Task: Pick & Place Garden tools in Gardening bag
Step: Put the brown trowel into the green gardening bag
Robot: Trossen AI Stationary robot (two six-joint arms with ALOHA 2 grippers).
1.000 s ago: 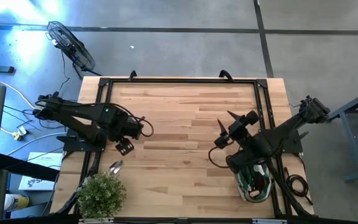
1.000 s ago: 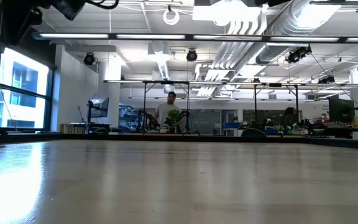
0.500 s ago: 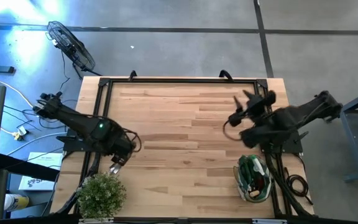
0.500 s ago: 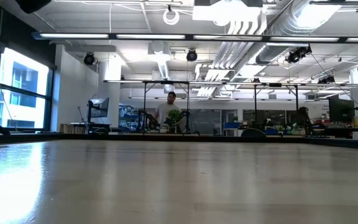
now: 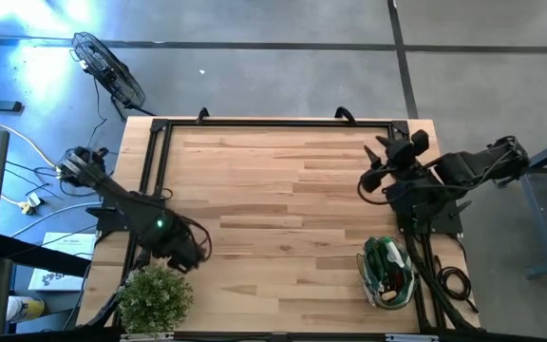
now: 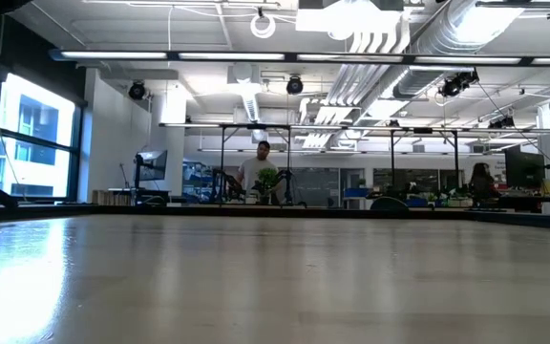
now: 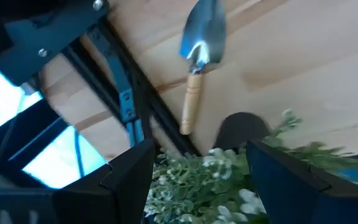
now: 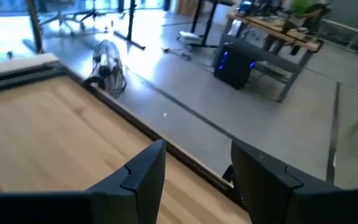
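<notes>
High view: left gripper (image 5: 190, 258) sits low at the near-left part of the table (image 5: 273, 190), right at the top edge of the potted plant (image 5: 156, 297). Its fingers are hidden under the arm here. No trowel visible from above; the arm covers that spot. Right gripper (image 5: 380, 152) hangs over the far-right part of the table, nothing between its fingers, pointing toward the far edge. Gardening bag (image 5: 388, 273) lies near the right front corner, well apart from the right gripper and behind it, toward the near edge, mouth up, with green, white and red contents showing inside; single tools inside can't be told apart.

Low view: bare tabletop (image 6: 275, 287) only, no tool in frame, just a bit of my arms at the very top edge. Person (image 6: 259, 172) stands far back in the room, another (image 6: 480, 180) at the right.

Left wrist view: left gripper (image 7: 201, 186) fingers apart, holding nothing. Trowel (image 7: 197, 62) lies flat on the wood just ahead of the fingertips, beside the black table frame (image 7: 126, 106). Long axis runs straight away from the gripper: wooden handle end nearest the fingers, silver blade pointing away. Plant leaves (image 7: 229, 186) fill the gap between the fingers, just short of the handle end.

Right wrist view: right gripper (image 8: 194, 180) fingers apart, nothing between them; ahead are the table edge, floor and a fan (image 8: 107, 62).
</notes>
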